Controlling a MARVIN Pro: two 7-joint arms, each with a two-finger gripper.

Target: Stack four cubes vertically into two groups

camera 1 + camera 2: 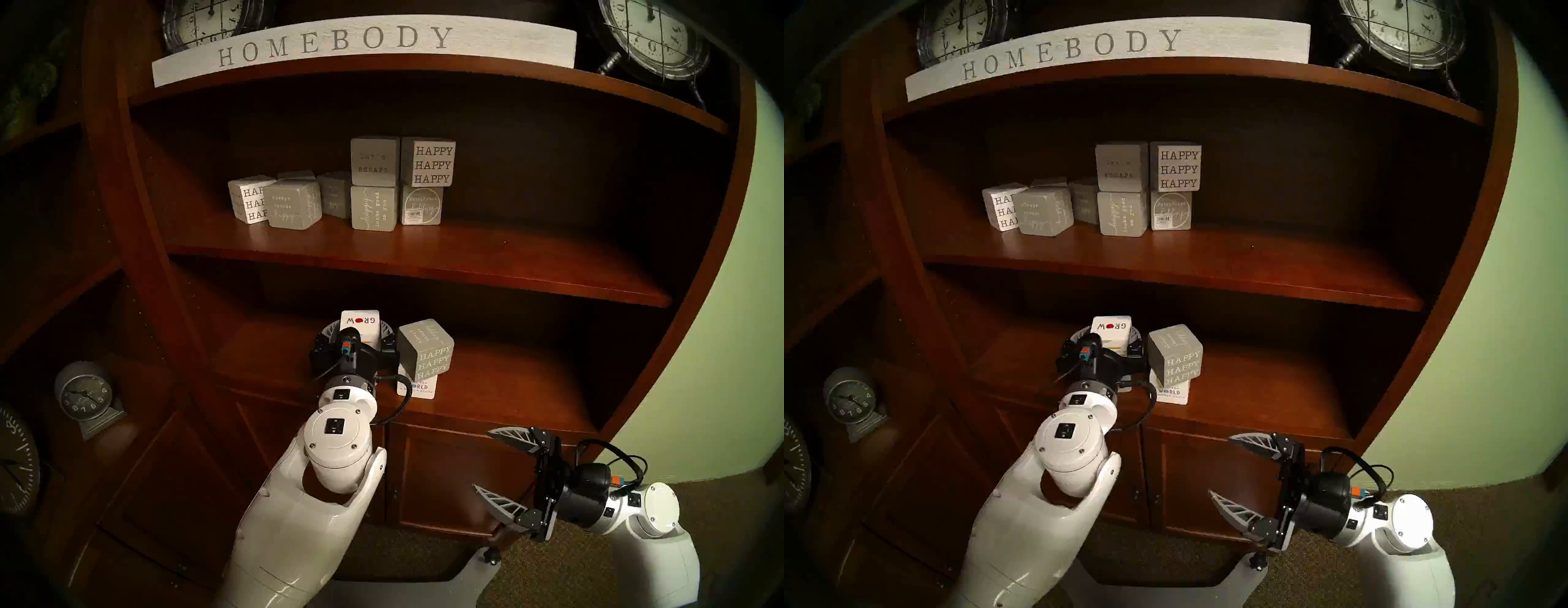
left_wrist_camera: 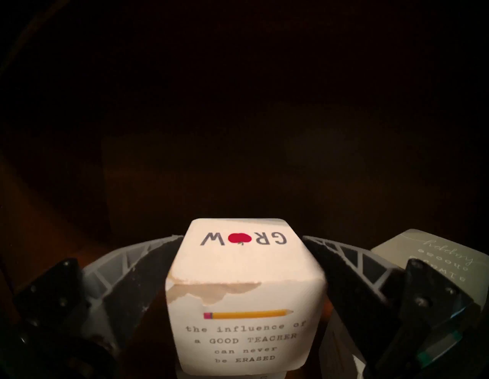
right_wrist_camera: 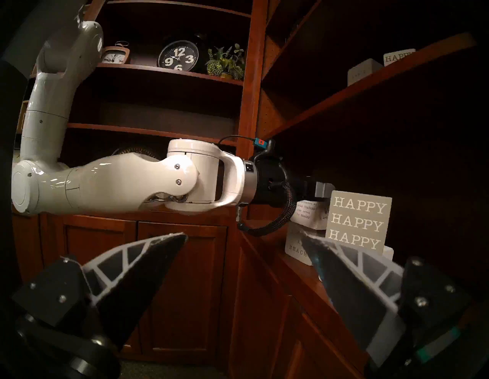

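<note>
My left gripper (image 1: 359, 327) is on the lower shelf, shut on a white "GROW" cube (image 1: 360, 321) with a red dot. Its fingers (image 2: 158, 264) flank the cube (image 2: 243, 264) on both sides. In the right wrist view this cube (image 3: 307, 214) rests on the "BEACH" block (image 3: 296, 248), which my left wrist hides in the head views. Just to the right, a grey cube with white "HAPPY HAPPY HAPPY" (image 1: 426, 350) sits skewed on a white cube with "WORLD" lettering (image 1: 419, 388). My right gripper (image 1: 483, 460) is open and empty, low in front of the cabinet doors.
The middle shelf (image 1: 466, 263) holds several grey and whitish lettered cubes (image 1: 373, 208), some stacked in pairs. A "HOMEBODY" sign (image 1: 339, 42) and clocks (image 1: 653, 38) stand on the top shelf. Cabinet doors (image 1: 445, 479) lie below the lower shelf, and small clocks (image 1: 85, 395) at the left.
</note>
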